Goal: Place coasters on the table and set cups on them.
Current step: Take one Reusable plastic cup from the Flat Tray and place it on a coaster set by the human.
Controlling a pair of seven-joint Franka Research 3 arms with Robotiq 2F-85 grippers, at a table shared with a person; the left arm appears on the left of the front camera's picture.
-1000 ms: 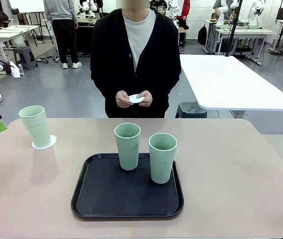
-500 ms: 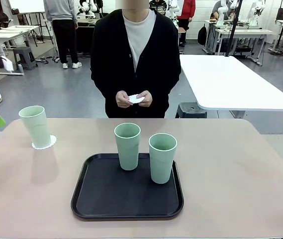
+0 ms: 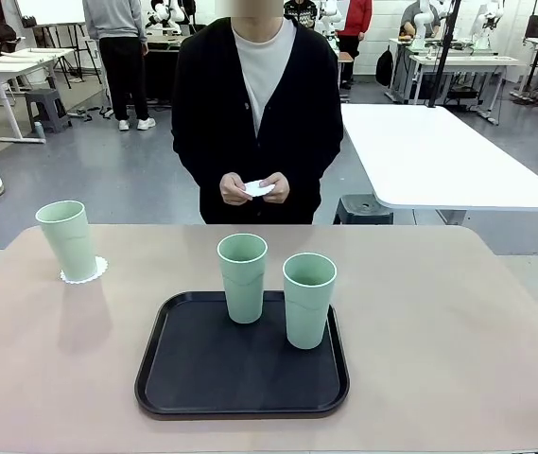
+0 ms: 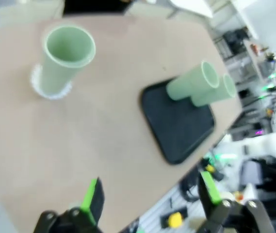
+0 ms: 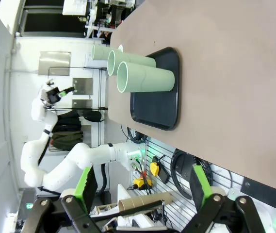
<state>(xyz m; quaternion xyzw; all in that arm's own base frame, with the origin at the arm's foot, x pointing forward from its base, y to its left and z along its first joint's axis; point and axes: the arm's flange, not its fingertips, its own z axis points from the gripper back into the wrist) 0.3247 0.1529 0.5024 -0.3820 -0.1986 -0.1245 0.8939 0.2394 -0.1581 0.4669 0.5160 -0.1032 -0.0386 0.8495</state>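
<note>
Left cup (image 3: pixel 67 239) sitting on its coaster (image 3: pixel 86 274), middle cup (image 3: pixel 242 277) and right cup (image 3: pixel 308 299) standing on the tray (image 3: pixel 150 369).
From the front, the person's hands (image 3: pixel 254 189) are holding a white disc (image 3: pixel 259 187) (edge too small to read) beyond the table (image 3: pixel 458 322). The wrist views are bringing in the left gripper (image 4: pixel 150 183), hanging by the table's edge with fingers spread wide and empty, and the right gripper (image 5: pixel 143 175), gaping just as wide off the table's side.
</note>
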